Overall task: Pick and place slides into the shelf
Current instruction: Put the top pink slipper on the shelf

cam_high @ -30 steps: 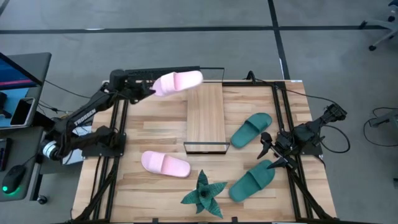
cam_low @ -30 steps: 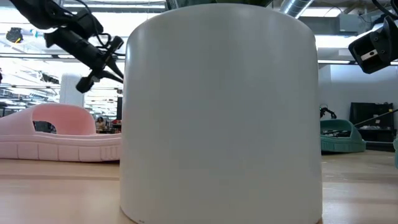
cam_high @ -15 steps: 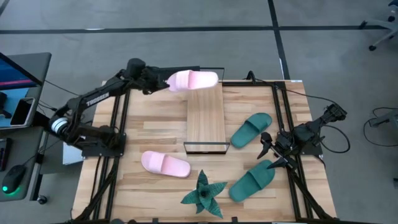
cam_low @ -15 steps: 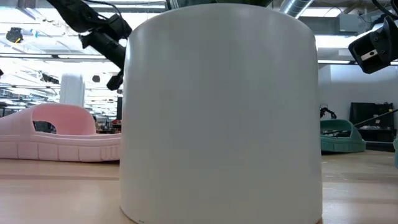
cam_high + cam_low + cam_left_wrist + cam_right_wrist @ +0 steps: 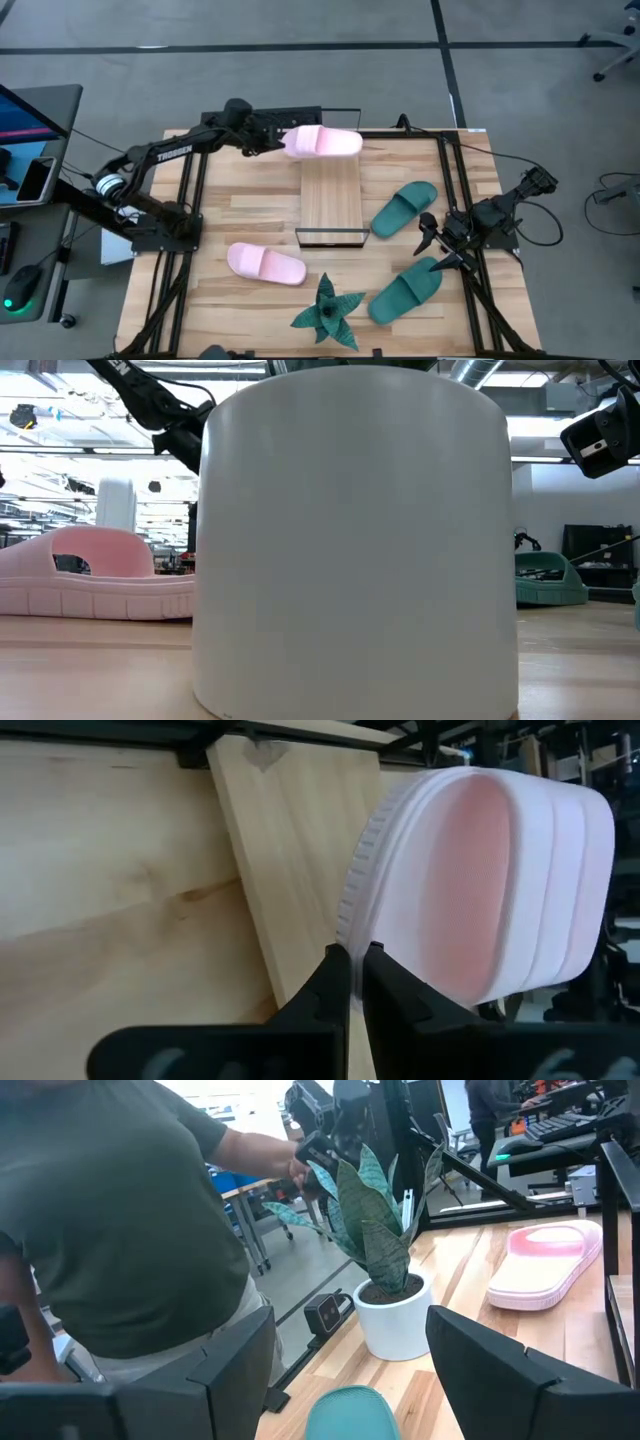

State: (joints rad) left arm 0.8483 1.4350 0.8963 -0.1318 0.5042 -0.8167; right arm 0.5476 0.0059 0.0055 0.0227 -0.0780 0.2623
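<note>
My left gripper (image 5: pixel 278 140) is shut on a pale pink slide (image 5: pixel 322 142), held in the air over the far end of the light-wood shelf (image 5: pixel 331 195). In the left wrist view the slide (image 5: pixel 480 880) fills the right side above the shelf board (image 5: pixel 290 860). A second pink slide (image 5: pixel 265 264) lies sole-down on the table near the left. Two teal slides (image 5: pixel 405 208) (image 5: pixel 405 290) lie on the table at the right. My right gripper (image 5: pixel 432 243) is open and empty between the teal slides. My left gripper pinches the slide's sole edge (image 5: pixel 352 935) between its two fingers, at the end of the slide nearest the arm. The fingers come slanting down from the table's left. The slide is lifted clear and reaches out from the fingers over the shelf's far end.
A spiky green plant (image 5: pixel 328 312) in a white pot (image 5: pixel 355 540) stands near the table's front edge and blocks most of the low view. A black metal frame (image 5: pixel 190 200) runs along the table's sides. A person (image 5: pixel 110 1230) stands beyond the table in the right wrist view.
My left gripper has carried the pink slide toward the table's right edge, from just left of the shelf's far end to above it. The slide stays lifted clear and has turned a little flatter. My right arm has kept still.
</note>
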